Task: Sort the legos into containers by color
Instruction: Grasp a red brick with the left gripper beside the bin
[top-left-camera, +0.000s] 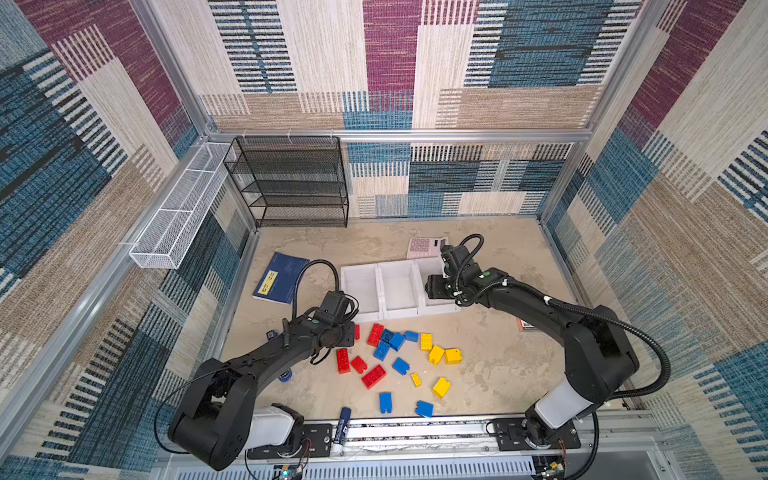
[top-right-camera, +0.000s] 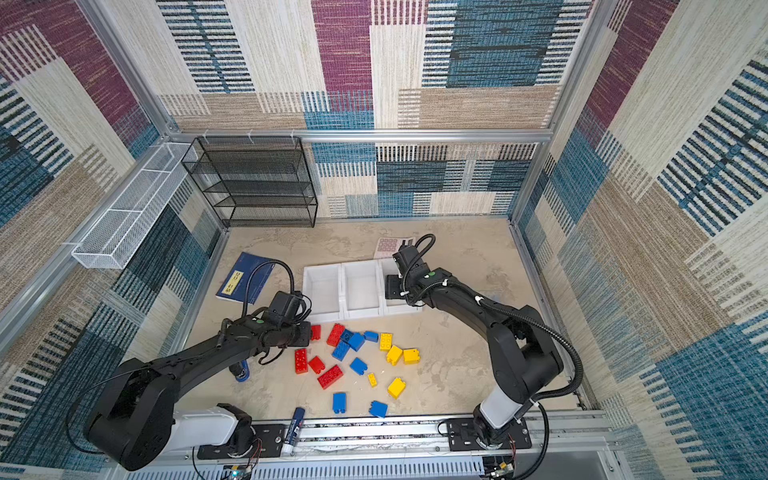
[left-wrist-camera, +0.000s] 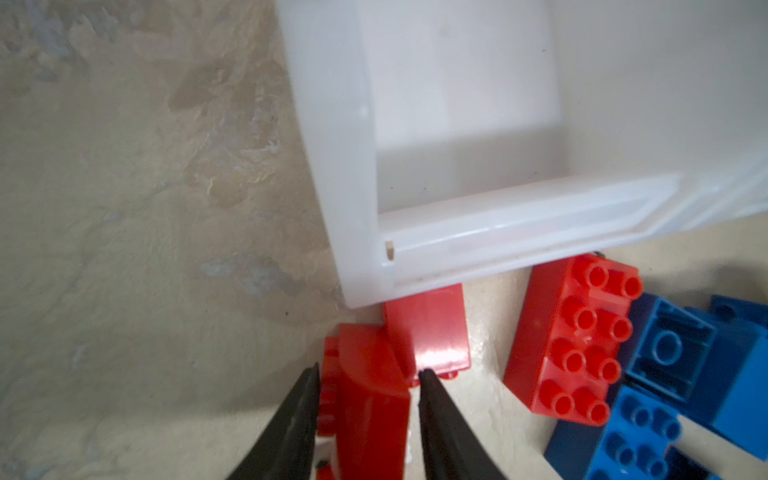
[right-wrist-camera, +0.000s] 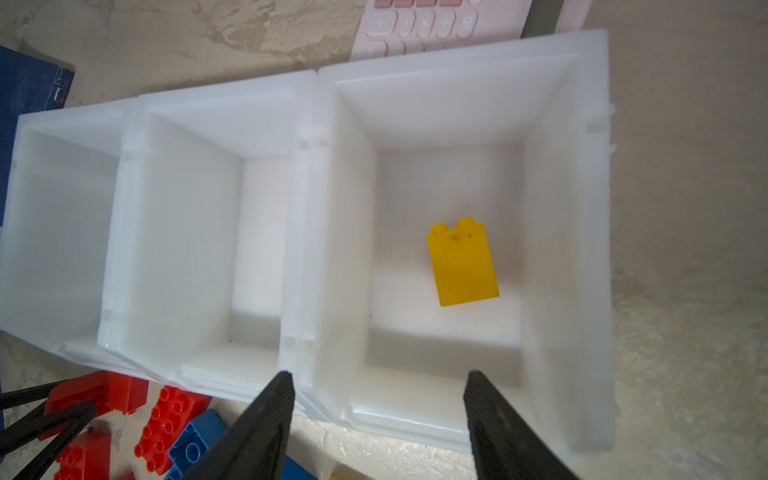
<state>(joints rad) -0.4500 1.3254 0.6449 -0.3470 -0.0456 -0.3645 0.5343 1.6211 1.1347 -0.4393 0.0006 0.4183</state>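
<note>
Legos (top-left-camera: 400, 365) chunky, studded; red, blue, yellow

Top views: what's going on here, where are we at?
A colour sort of bricks into three white bins, barely begun. The left gripper is down at the table, jaws either side of a red brick near the corner of the left bin; a firm grip can't be confirmed. The right gripper hangs open and empty over the right bin, where one yellow brick lies. The left bin and middle bin look empty. The other bricks lie loose on the table.
</note>
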